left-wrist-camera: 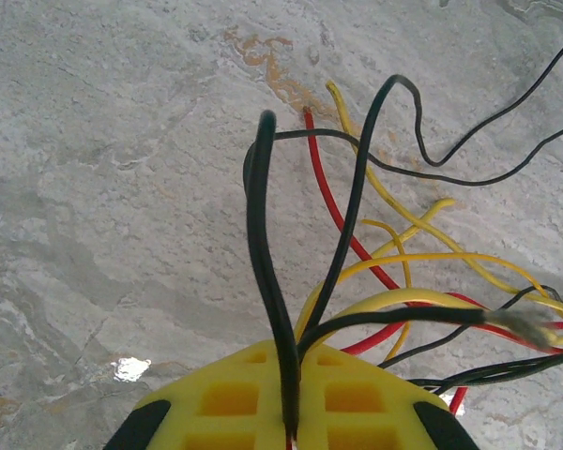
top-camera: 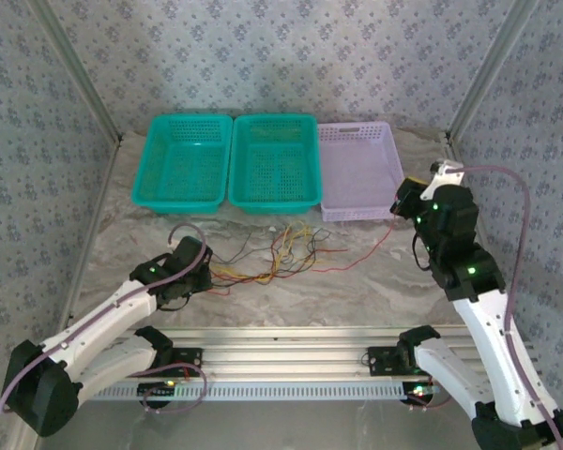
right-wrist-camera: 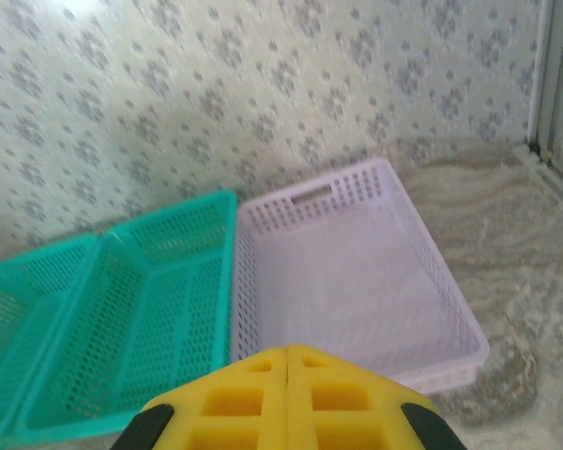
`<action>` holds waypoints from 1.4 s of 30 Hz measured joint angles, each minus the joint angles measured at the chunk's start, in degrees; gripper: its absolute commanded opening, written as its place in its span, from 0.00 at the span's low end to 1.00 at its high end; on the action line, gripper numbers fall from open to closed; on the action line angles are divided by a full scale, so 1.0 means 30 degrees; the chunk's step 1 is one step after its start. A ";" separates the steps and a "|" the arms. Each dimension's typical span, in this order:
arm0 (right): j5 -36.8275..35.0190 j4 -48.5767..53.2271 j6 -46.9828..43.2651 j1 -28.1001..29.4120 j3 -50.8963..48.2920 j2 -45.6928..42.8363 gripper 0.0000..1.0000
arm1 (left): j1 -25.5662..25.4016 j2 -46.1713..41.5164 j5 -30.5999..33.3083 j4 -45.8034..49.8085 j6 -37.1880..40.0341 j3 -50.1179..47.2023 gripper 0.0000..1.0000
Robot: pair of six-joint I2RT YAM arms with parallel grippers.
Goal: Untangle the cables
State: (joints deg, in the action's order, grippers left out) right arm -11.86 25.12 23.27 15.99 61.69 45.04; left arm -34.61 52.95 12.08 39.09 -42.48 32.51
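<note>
Nearest to us, the left gripper (left-wrist-camera: 289,380) sits low over the marbled table (top-camera: 357,291), its yellow fingers pressed together on a loop of black cable (left-wrist-camera: 263,234). The loop rises out of the pinch and bends over on itself.

Just beyond the left gripper, the cables (top-camera: 277,255) lie in a loose knot at the middle of the table. They are thin red, yellow and black strands that cross one another many times. From the left wrist we see them fan out to the right of the grip, with yellow and red lying under black.

Further back and to the right, the right gripper (right-wrist-camera: 286,361) is raised off the table with its fingers fully closed, and they hold a thin red cable. From above, the red cable (top-camera: 357,251) runs toward it.

At the far edge stand two teal baskets (top-camera: 183,164) and a lavender basket (top-camera: 357,173).

We judge the main risk to be dragging. The pinched black loop is threaded among the other strands, so a pull may shift the whole bundle or tighten the knot instead of freeing one cable. The thin wire could also slip out of the grip under tension.
</note>
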 measured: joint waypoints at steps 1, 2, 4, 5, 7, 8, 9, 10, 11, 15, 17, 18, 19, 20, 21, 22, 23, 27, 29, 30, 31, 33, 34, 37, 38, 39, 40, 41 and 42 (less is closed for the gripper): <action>-0.0080 0.0000 0.0000 0.0000 0.0379 0.0000 0.00 | 0.0000 0.0022 0.0000 0.0000 0.0000 0.0000 0.00; -0.0197 -0.0007 0.0000 0.0000 0.0867 0.0007 0.00 | 0.0000 0.0022 0.0000 0.0000 0.0000 0.0000 0.00; -0.0328 0.0058 0.0000 0.0000 0.1661 0.0328 0.00 | 0.0000 0.0015 -0.0007 -0.0007 0.0000 0.0000 0.00; -0.0328 0.0044 0.0000 0.0000 0.2120 0.0554 0.00 | 0.0000 0.0015 -0.0015 -0.0007 0.0000 0.0000 0.00; -0.0306 -0.0015 -0.0007 0.0000 0.2951 0.1253 0.00 | 0.0000 0.0015 -0.0022 -0.0022 0.0000 0.0000 0.00; -0.0291 -0.0044 -0.0015 -0.0022 0.3337 0.1763 0.00 | -0.0007 -0.0007 -0.0036 -0.0022 0.0000 0.0000 0.00; -0.0262 -0.0095 -0.0073 -0.0080 0.3636 0.2295 0.00 | 0.0000 -0.0044 -0.0080 -0.0058 0.0000 0.0000 0.00; -0.0255 -0.0124 -0.0138 -0.0146 0.3920 0.2834 0.00 | -0.0007 -0.0124 -0.0102 -0.0117 0.0000 0.0000 0.00; -0.0255 -0.0138 -0.0226 -0.0240 0.4299 0.3563 0.00 | -0.0007 -0.0248 -0.0168 -0.0168 0.0000 0.0007 0.00; 0.0138 -0.0015 -0.0532 -0.1020 0.6688 0.7235 0.00 | -0.0153 -0.0670 -0.0306 -0.0255 0.0007 0.0153 0.00; 0.0357 0.0007 -0.0583 -0.1406 0.7555 0.8874 0.00 | -0.0248 -0.0765 -0.0313 -0.0335 0.0000 0.0226 0.00; 0.0423 0.0044 -0.0590 -0.1617 0.7898 0.9559 0.00 | -0.0313 -0.0780 -0.0313 -0.0401 0.0000 0.0233 0.00; 0.0474 0.0073 -0.0583 -0.1778 0.8211 1.0178 0.00 | -0.0393 -0.0780 -0.0313 -0.0444 0.0000 0.0240 0.00; 0.0546 0.0109 -0.0590 -0.1996 0.8590 1.0848 0.00 | -0.0503 -0.0780 -0.0321 -0.0459 0.0000 0.0240 0.00; 0.0605 0.0138 -0.0583 -0.2244 0.9027 1.1591 0.00 | -0.0619 -0.0794 -0.0321 -0.0459 0.0000 0.0240 0.00; 0.0707 0.0160 -0.0583 -0.2463 0.9406 1.2233 0.00 | -0.0714 -0.0816 -0.0335 -0.0466 -0.0007 0.0240 0.00; 0.0780 0.0189 -0.0576 -0.2696 0.9785 1.2925 0.00 | -0.0794 -0.0867 -0.0321 -0.0466 -0.0007 0.0240 0.00; 0.0882 0.0262 -0.0561 -0.3235 1.0688 1.5125 0.00 | -0.1107 -0.1013 -0.0306 -0.0474 -0.0022 0.0240 0.00; 0.0867 0.0357 -0.0568 -0.3286 1.1162 1.6130 0.00 | -0.1231 -0.1005 -0.0299 -0.0510 -0.0066 0.0240 0.00; 0.0801 0.0452 -0.0568 -0.3286 1.1540 1.6713 0.00 | -0.1304 -0.1005 -0.0299 -0.0546 -0.0073 0.0240 0.00; 0.0721 0.0481 -0.0583 -0.3249 1.1868 1.7252 0.00 | -0.1392 -0.1005 -0.0306 -0.0554 -0.0080 0.0240 0.00; 0.0393 0.0568 -0.0648 -0.3191 1.2386 1.8214 0.00 | -0.1559 -0.0962 -0.0299 -0.0568 -0.0087 0.0240 0.00; 0.0226 0.0590 -0.0729 -0.3155 1.2531 1.8593 0.00 | -0.1661 -0.0896 -0.0291 -0.0590 -0.0095 0.0240 0.00; -0.0299 0.0831 -0.1100 -0.3104 1.3151 1.9730 0.00 | -0.1923 -0.0627 -0.0277 -0.0627 -0.0168 0.0240 0.00; -0.0503 0.0991 -0.1246 -0.3082 1.3471 2.0138 0.00 | -0.2011 -0.0539 -0.0240 -0.0656 -0.0175 0.0240 0.00; -0.0736 0.1151 -0.1435 -0.3067 1.3908 2.0618 0.00 | -0.2084 -0.0423 -0.0226 -0.0685 -0.0211 0.0240 0.00; -0.0903 0.1268 -0.1617 -0.3067 1.4396 2.1172 0.00 | -0.2157 -0.0291 -0.0211 -0.0699 -0.0211 0.0255 0.00; -0.1056 0.1413 -0.1785 -0.3031 1.4906 2.1704 0.00 | -0.2229 -0.0197 -0.0189 -0.0736 -0.0219 0.0255 0.00; -0.1304 0.1603 -0.2004 -0.3002 1.5548 2.2374 0.00 | -0.2324 -0.0095 -0.0146 -0.0758 -0.0219 0.0270 0.00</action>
State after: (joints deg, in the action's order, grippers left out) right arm -15.77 29.93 17.26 6.98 108.33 112.16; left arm -41.58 52.66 11.64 36.82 -43.13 33.32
